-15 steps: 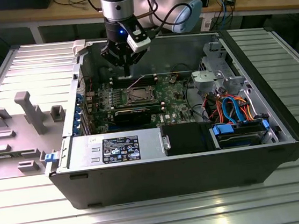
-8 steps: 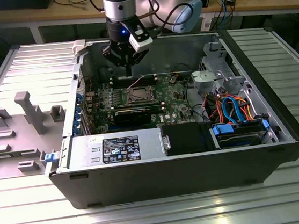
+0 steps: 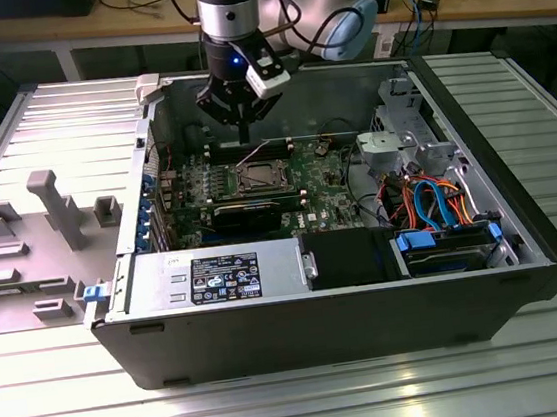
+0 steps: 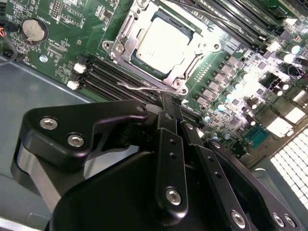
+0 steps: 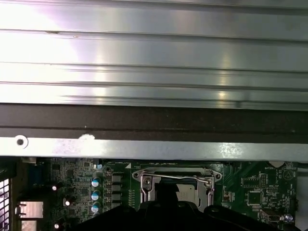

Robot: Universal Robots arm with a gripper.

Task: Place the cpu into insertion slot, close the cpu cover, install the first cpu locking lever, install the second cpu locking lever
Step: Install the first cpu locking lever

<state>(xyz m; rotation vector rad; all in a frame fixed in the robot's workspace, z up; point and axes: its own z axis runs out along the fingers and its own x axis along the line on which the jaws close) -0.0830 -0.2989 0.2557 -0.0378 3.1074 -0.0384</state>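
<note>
The cpu (image 4: 166, 41) lies flat in its socket (image 4: 180, 84) on the green motherboard (image 4: 62, 53), its plain grey top showing through the square opening of the cpu cover (image 4: 122, 50). The cover looks folded down over the chip in both wrist views, its frame resting around the chip's edges, though I cannot tell whether it is pressed fully home.

A thin wire locking lever (image 4: 142, 89) runs along the socket edge nearest the hand. In the exterior view a thin rod slants up from the socket, so at least 1 lever seems to be unlatched. I cannot make out how the other lever stands.

By that reading, 2 of the 4 steps look done, the chip placed and the cover closed, while the lever work looks unfinished.

The hand (image 4: 173, 108) hangs just above the socket's lever side, fingers clenched together with nothing between them, and I see no contact with the lever. All of this sits inside the open computer case (image 3: 322, 324), which lies on its side on the ribbed metal worktop (image 3: 281, 409).
</note>
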